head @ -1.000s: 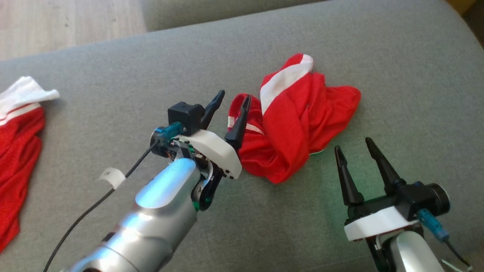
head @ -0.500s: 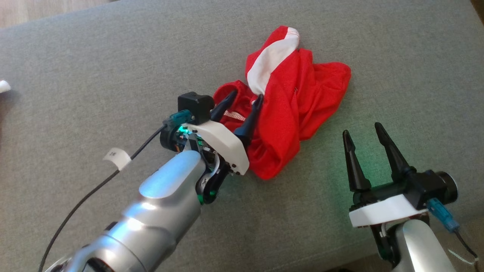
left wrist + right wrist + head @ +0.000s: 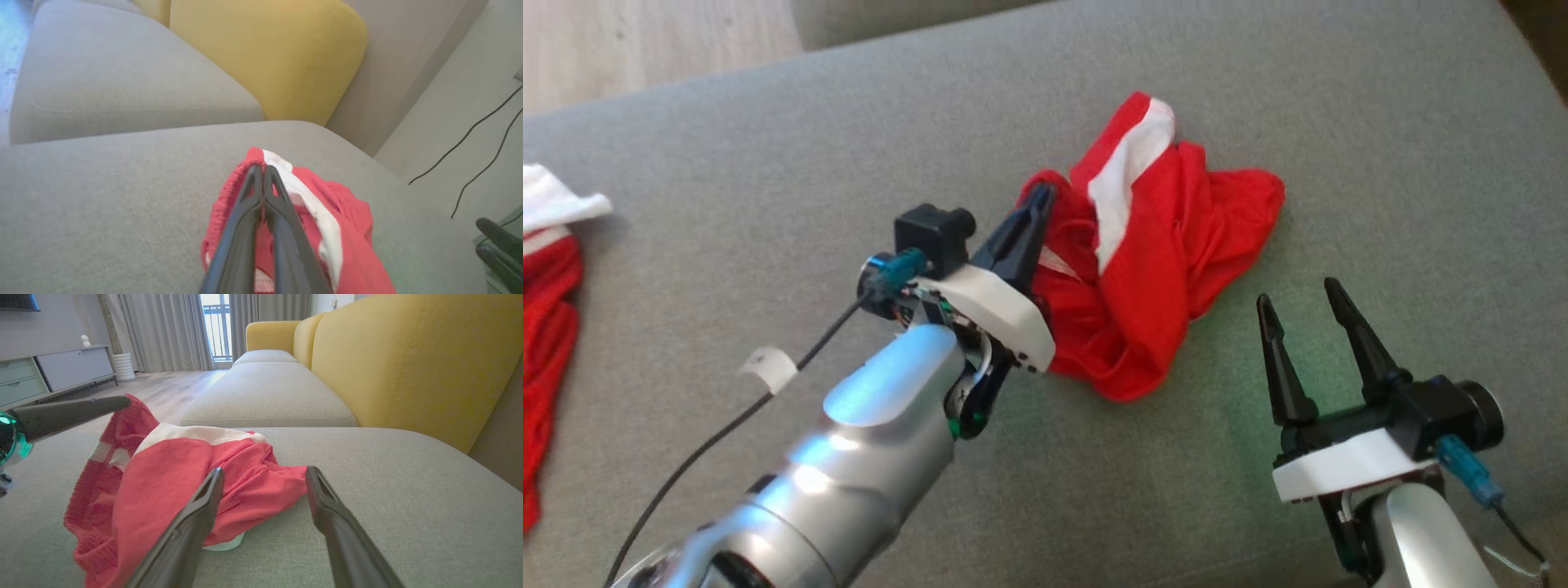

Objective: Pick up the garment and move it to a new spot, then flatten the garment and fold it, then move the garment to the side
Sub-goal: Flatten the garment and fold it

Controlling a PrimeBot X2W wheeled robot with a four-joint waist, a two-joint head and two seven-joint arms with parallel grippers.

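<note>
The garment (image 3: 1168,269) is clamped at its edge by the closed left gripper (image 3: 1037,200). The right gripper (image 3: 1298,296) is held spread and empty beside it

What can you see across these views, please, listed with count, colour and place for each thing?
shorts: one, red with white stripe, crumpled mid-cushion
second garment: one, red and white, head view's left edge
seat cushions: at least two, grey, along the sofa
back cushions: at least two, yellow, behind the seats
cables: two, black, against wall beside sofa
sideboard: one, pale grey, far wall
curtains: several, grey, by window
left tool: one, black, shut on shorts' waistband
right tool: one, black, open, right of shorts
</note>
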